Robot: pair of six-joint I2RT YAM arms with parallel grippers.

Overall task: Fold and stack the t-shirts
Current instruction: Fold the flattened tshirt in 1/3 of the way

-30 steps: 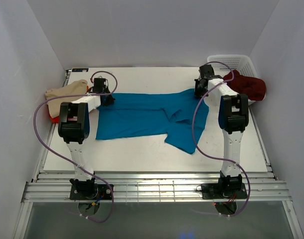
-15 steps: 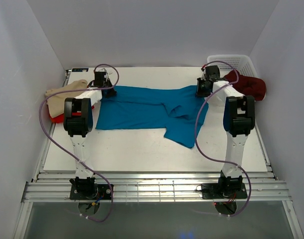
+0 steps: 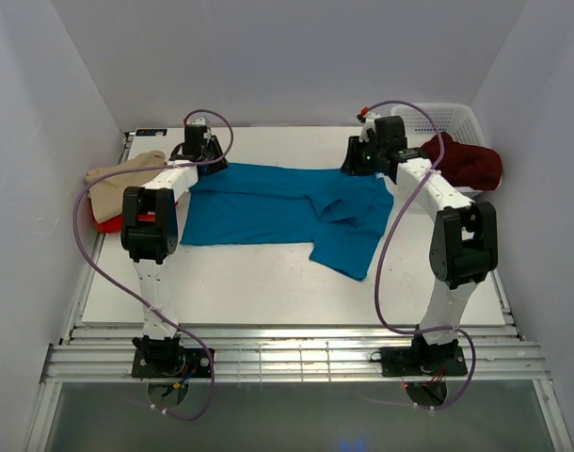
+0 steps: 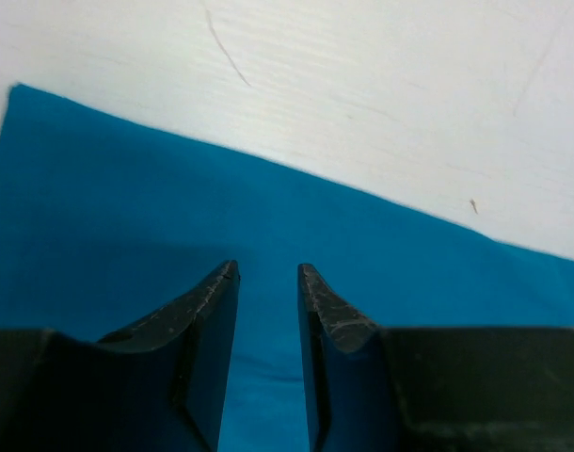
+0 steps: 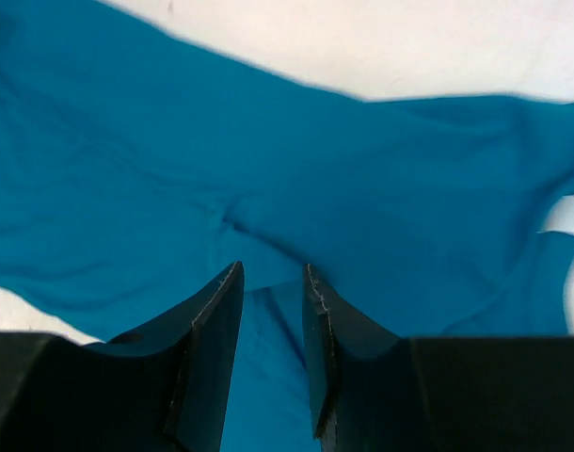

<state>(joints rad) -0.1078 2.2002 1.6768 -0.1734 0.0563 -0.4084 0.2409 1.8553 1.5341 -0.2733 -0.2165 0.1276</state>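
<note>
Our left pincer hung part open and empty over the far left corner of the teal t-shirt; our right pincer, likewise parted on nothing, hung over its far right edge. The shirt lay spread on the table, long axis left to right, reaching nearward from both pincers.

The left arm and right arm are built alike, with slim white links joined by blocky black joint housings, and each is mounted on a black base. A thin purple cable hangs in loose loops along each arm, from base to wrist. The fingers are matte black wedges that taper to narrow tips with scuffed, greyish edges.
</note>
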